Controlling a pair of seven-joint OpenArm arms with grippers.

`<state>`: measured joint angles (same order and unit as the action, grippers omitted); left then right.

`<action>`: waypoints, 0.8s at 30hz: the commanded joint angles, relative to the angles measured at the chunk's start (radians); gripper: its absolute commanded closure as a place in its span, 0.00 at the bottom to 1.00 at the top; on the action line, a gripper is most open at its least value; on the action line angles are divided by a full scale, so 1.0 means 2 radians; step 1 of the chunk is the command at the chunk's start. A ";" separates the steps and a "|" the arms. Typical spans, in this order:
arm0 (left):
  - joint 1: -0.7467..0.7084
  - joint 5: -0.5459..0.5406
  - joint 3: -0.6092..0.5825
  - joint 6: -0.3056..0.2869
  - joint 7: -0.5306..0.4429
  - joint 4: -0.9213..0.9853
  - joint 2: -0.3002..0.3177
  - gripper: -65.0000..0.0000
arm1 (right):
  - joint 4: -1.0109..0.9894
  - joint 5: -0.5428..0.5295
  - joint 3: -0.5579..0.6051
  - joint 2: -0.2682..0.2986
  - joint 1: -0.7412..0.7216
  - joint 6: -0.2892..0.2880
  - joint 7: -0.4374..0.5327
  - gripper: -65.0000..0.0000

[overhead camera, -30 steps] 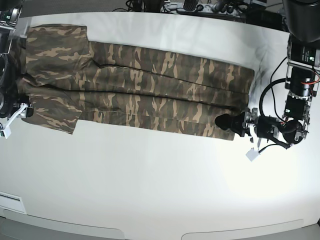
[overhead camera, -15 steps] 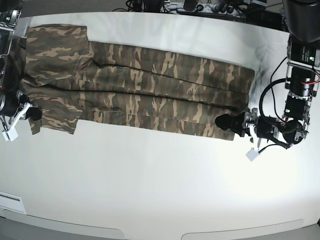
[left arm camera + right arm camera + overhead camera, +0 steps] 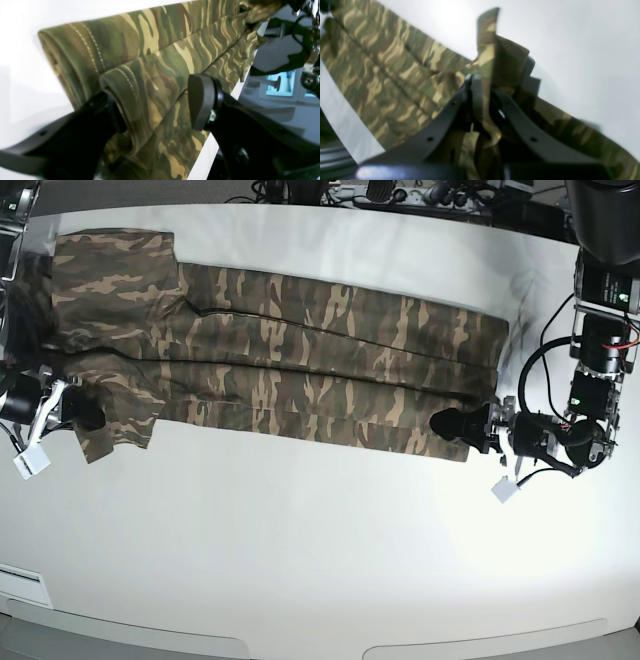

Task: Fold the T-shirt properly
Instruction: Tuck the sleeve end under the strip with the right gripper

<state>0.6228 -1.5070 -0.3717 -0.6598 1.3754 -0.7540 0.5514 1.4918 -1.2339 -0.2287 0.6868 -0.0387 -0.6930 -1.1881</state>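
T-shirt (image 3: 300, 350): one, a long folded band lying on the white table (image 3: 320, 550), long axis from upper left to middle right of the base view. At its left end the right gripper (image 3: 82, 415) is clenched on the sleeve. At its right end the left gripper (image 3: 462, 426) stands spread, straddling the hem. Bare tabletop fills the lower frame.

I count one T-shirt (image 3: 300, 355) on one white table (image 3: 320, 540). I see two grippers: the left gripper (image 3: 462, 426) at one end of the shirt and the right gripper (image 3: 80, 415) at the other. I also count two small white tags (image 3: 503, 489), one hanging near each gripper.
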 commanded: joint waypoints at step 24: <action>0.010 0.012 0.003 0.001 0.004 -0.004 0.007 0.41 | 0.193 0.069 -0.005 0.057 0.168 -0.003 -0.051 1.00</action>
<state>0.6228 -1.5043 -0.3717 -0.6594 1.3697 -0.7528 0.5510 1.8660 -1.0885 -0.2287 0.7788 0.3061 -0.6933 -1.3018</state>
